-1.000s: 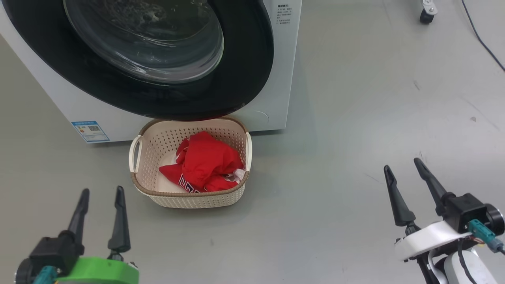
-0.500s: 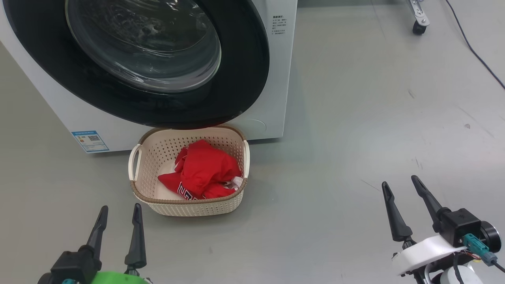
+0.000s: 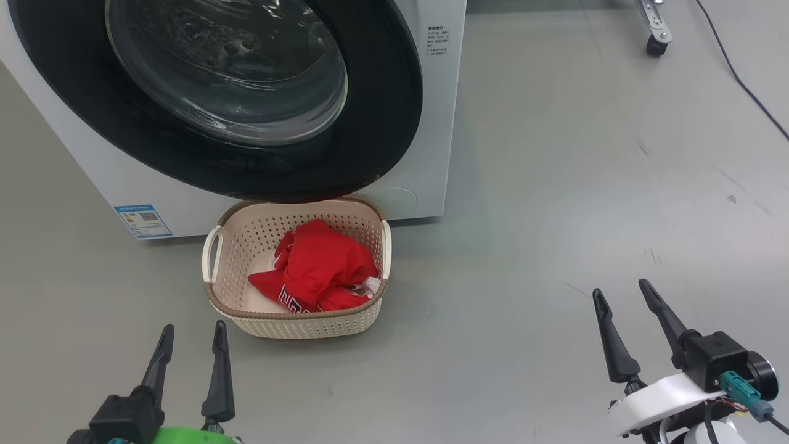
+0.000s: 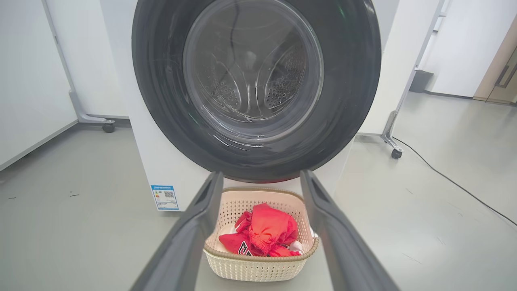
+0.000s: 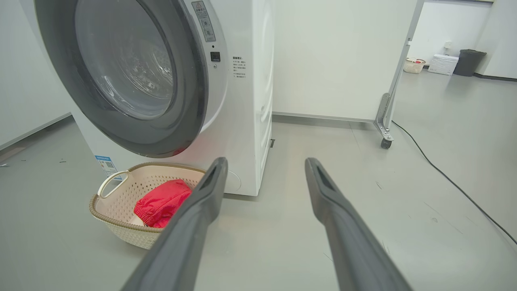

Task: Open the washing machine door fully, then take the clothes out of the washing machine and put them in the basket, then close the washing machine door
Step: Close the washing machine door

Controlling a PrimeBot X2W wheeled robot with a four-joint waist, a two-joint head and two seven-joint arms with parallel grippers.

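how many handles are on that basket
2. The left handle is a white loop on the basket rim's left short side in the head view. The right handle is on the opposite short side. None seem hidden.

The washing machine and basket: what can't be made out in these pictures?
- Head view: the washing machine top is cut off by the upper edge.
- Head view: the blue sticker print is too small to read.
- Head view: the clothes lettering is mostly folded into the fabric, which covers much of the basket floor.
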